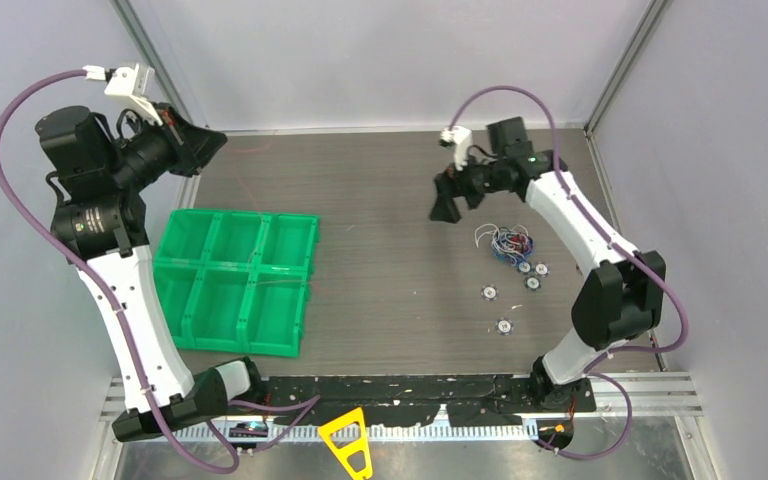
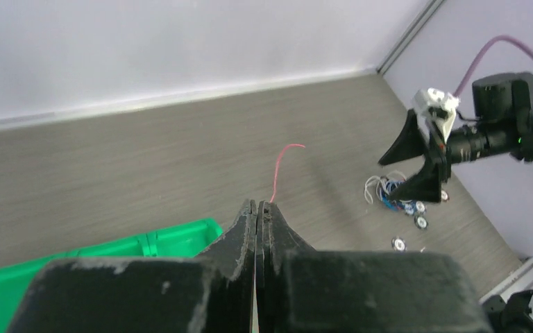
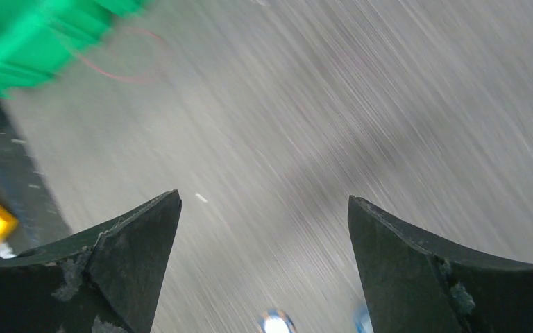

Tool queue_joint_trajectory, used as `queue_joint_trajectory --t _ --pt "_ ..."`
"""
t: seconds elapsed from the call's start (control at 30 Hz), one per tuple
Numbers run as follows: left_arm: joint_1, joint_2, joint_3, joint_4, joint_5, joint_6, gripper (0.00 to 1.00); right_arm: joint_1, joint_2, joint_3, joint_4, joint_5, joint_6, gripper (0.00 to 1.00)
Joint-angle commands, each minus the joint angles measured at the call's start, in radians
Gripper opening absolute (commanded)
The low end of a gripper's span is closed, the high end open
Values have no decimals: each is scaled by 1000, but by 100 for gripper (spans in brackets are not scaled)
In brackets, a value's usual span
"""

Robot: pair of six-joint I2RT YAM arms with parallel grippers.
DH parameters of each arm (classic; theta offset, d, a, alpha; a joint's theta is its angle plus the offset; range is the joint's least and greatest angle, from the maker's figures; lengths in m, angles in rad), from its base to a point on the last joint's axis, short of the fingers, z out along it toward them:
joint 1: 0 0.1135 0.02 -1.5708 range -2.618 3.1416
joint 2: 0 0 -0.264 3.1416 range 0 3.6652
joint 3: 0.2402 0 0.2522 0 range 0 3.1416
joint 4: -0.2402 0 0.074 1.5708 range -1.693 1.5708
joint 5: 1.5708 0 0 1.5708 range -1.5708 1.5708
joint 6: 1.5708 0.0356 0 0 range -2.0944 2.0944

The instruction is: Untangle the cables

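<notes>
Two black grippers are showing opposite states: the left gripper [image 2: 257,205] is clenching its jaws on one end of a thin red wire [image 2: 276,175], while the right gripper [image 3: 264,198] is hanging released, jaws wide and nothing between them. A multicoloured bundle of thin cables [image 1: 505,242] is lying on the grey wood-grain table [image 1: 380,200] just beside the right gripper, near small round white-and-black discs [image 1: 488,292] and well apart from the green plastic compartment tray [image 1: 240,262].

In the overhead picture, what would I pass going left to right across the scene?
Green compartment tray, yellow triangular frame, right gripper with jaws wide open, tangled cables. The small discs overlap the cables, so left out.
</notes>
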Motion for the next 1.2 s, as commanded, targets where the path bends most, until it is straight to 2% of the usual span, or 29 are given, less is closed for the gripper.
queue_joint_trajectory --t 0.0,0.1,0.17,0.3,0.57,0.73,0.83,0.97,1.0,1.03,1.07,1.1,1.13,1.17 --pt "-2 0 85 134 63 -138 0 220 -47 15 224 -159 225 97" --pt "-2 15 123 197 90 -226 0 345 -14 17 341 -137 270 99" --pt "-2 29 159 219 94 -269 0 470 20 27 379 -90 257 100" --pt "-2 49 194 282 94 -337 0 592 92 34 477 -20 244 100" --pt "-2 71 213 433 109 -495 0 703 207 49 665 30 312 96" --pt "-2 94 256 535 114 -604 0 735 261 53 839 62 354 95" --pt "-2 115 302 558 113 -646 0 746 304 85 887 81 373 91" --pt "-1 126 336 561 105 -664 0 754 350 121 927 96 385 79" --pt "0 127 340 558 101 -661 0 754 365 133 927 96 388 69" --pt "1 129 344 551 95 -654 0 755 371 135 930 100 392 64" --pt "4 128 352 539 85 -640 0 756 376 132 932 104 396 51" --pt "9 130 358 520 71 -619 0 754 375 126 933 106 396 43" --pt "17 128 364 492 50 -593 0 754 364 109 933 108 393 25" --pt "27 125 364 459 24 -557 0 752 356 97 936 110 392 18"
